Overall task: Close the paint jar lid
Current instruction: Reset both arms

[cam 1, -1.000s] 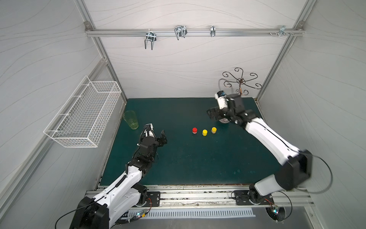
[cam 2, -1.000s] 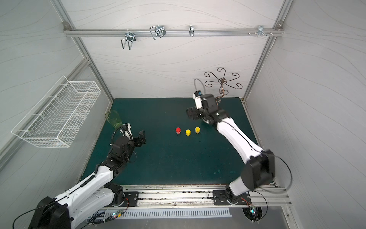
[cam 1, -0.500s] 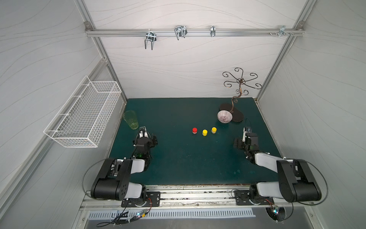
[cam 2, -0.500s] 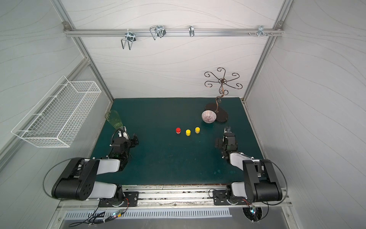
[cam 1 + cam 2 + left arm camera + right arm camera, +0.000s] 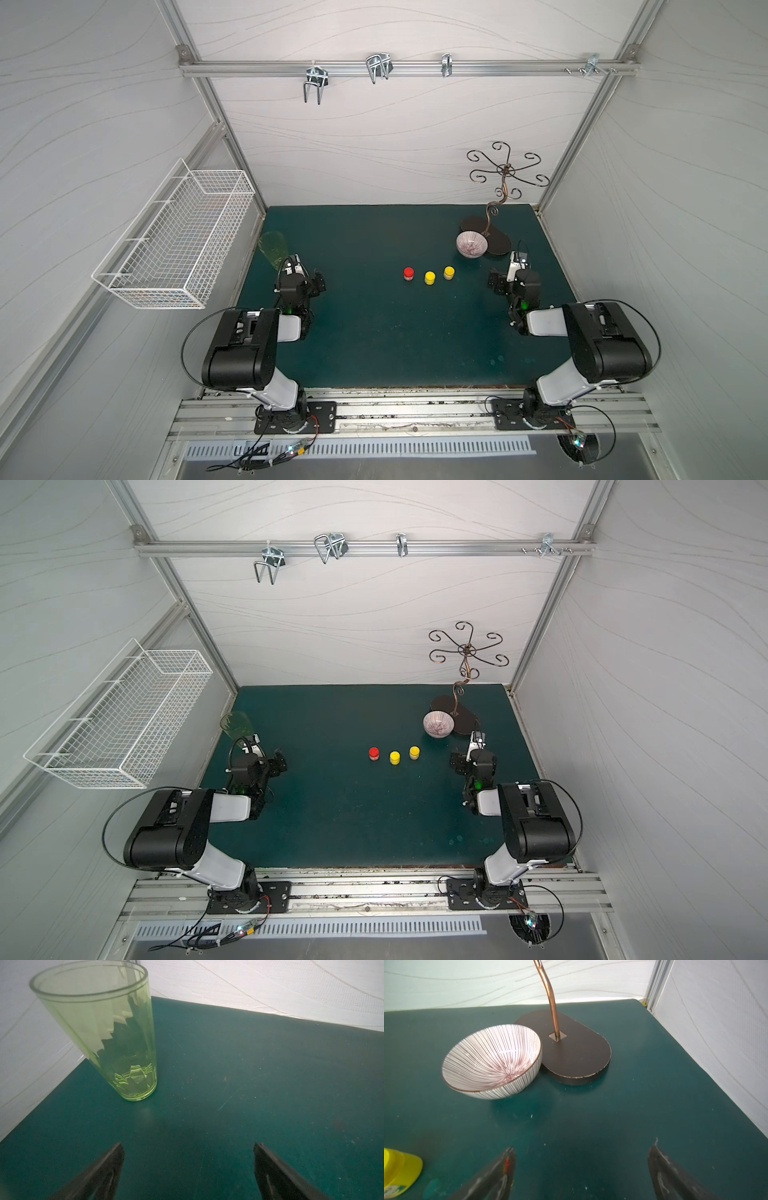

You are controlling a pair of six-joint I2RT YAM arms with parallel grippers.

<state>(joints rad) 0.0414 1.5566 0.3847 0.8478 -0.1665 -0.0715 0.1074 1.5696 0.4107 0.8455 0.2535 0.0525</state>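
Three small paint jars stand in a row mid-mat in both top views: one with a red lid [image 5: 408, 273] [image 5: 374, 754] and two with yellow lids [image 5: 429, 277] [image 5: 448, 272]. Each has a cap on top; how tightly it sits I cannot tell. My left gripper [image 5: 303, 277] [image 5: 188, 1147] is open over bare mat at the left, far from the jars. My right gripper [image 5: 511, 279] [image 5: 582, 1148] is open and empty at the right, with one yellow jar [image 5: 398, 1174] beside it at the edge of the right wrist view.
A green glass [image 5: 272, 249] [image 5: 104, 1032] stands just beyond the left gripper near the left wall. A striped bowl [image 5: 471, 244] [image 5: 492, 1059] touches the dark base [image 5: 575, 1053] of a copper hook stand beyond the right gripper. A wire basket [image 5: 174, 237] hangs on the left wall.
A second ago both arms reached out over the mat, the right one by the bowl. Both have since folded back toward the front rail; the jars have not moved.
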